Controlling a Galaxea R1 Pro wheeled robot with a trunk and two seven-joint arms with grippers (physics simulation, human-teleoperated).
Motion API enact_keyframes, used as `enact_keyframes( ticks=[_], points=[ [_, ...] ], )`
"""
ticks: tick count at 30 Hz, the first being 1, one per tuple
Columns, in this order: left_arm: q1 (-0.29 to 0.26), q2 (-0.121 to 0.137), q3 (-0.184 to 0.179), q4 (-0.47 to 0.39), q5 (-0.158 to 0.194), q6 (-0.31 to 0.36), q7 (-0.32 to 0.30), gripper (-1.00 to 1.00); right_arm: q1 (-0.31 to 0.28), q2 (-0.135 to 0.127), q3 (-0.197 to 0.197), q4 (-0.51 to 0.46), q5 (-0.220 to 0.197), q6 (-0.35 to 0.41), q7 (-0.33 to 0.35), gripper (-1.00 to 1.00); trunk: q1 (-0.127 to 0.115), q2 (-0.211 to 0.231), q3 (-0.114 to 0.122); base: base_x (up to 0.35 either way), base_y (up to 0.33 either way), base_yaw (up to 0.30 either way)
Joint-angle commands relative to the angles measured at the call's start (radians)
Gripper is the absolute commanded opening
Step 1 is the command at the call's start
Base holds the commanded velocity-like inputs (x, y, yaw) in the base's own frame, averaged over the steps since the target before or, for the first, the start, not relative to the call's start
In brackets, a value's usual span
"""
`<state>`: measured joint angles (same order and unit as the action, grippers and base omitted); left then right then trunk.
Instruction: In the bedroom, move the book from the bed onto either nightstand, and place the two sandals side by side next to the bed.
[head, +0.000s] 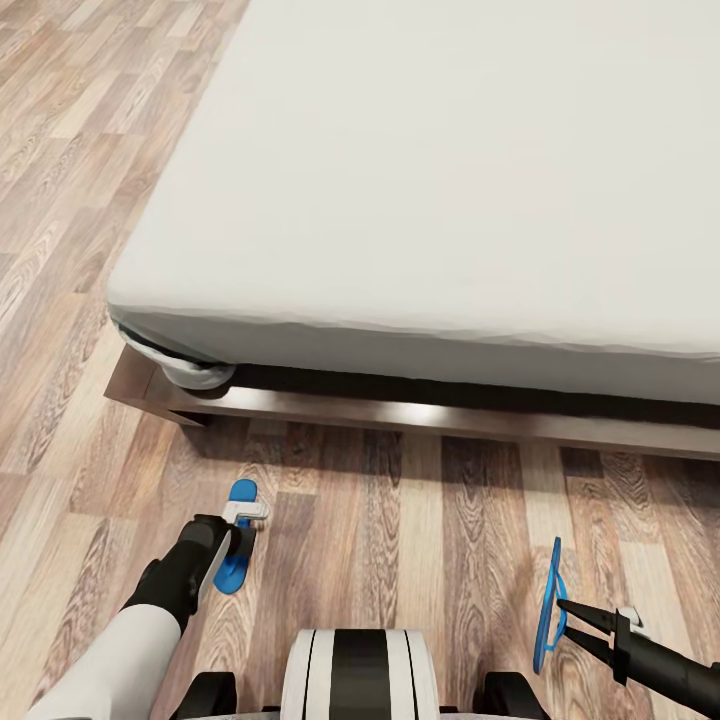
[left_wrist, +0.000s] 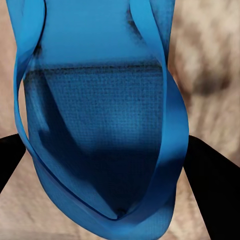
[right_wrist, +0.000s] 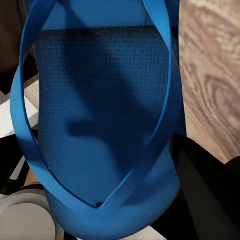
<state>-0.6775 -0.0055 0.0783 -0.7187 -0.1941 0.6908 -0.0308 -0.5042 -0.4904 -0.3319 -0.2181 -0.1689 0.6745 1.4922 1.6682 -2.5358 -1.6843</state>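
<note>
Both pincers are busy with a sandal each. From the head view, the left pincer (head: 238, 530) sits low over the left sandal (head: 237, 545), which is held above the floor (head: 420, 520) in front of the bed (head: 450, 200), heel toward the base; how wide its jaws stand is hard to judge here. The right pincer (head: 572, 615) is pinching the right sandal (head: 548, 605) by its strap side, holding it on edge, sole upright and seemingly off the planks, well apart from its mate. That looks like a carry posture: both sandals still wait to be set down near the bed. No book lies on the stretch of mattress visible. In the left wrist view, the sandal (left_wrist: 100, 125) lies between two dark fingers (left_wrist: 210, 180), spread to either side of the toe end. In the right wrist view, the sandal (right_wrist: 100, 110) and its thong straps sit close to the lens, a dark finger (right_wrist: 200, 180) against one edge, with floor behind.
</note>
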Motion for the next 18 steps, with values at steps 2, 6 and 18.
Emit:
enact_keyframes(
  ticks=[2, 6, 18],
  points=[
    [0.001, 0.001, 0.001, 0.024, -0.005, -0.020, -0.002, -1.00, 0.000, 0.000, 0.004, 0.000, -0.006, 0.011, 0.002, -1.00, 0.001, 0.000, -0.001, 0.000, 0.000, 0.000],
    [0.000, 0.001, 0.001, 0.024, -0.005, -0.018, -0.002, -1.00, 0.000, 0.000, 0.004, 0.000, -0.006, 0.011, 0.002, -1.00, 0.000, 0.000, 0.007, 0.000, 0.000, 0.000],
    [0.000, 0.000, 0.001, 0.024, -0.005, -0.018, -0.001, -1.00, 0.000, 0.000, 0.004, 0.000, -0.006, 0.011, 0.002, -1.00, -0.002, 0.001, 0.019, 0.000, 0.000, 0.000]
  ],
)
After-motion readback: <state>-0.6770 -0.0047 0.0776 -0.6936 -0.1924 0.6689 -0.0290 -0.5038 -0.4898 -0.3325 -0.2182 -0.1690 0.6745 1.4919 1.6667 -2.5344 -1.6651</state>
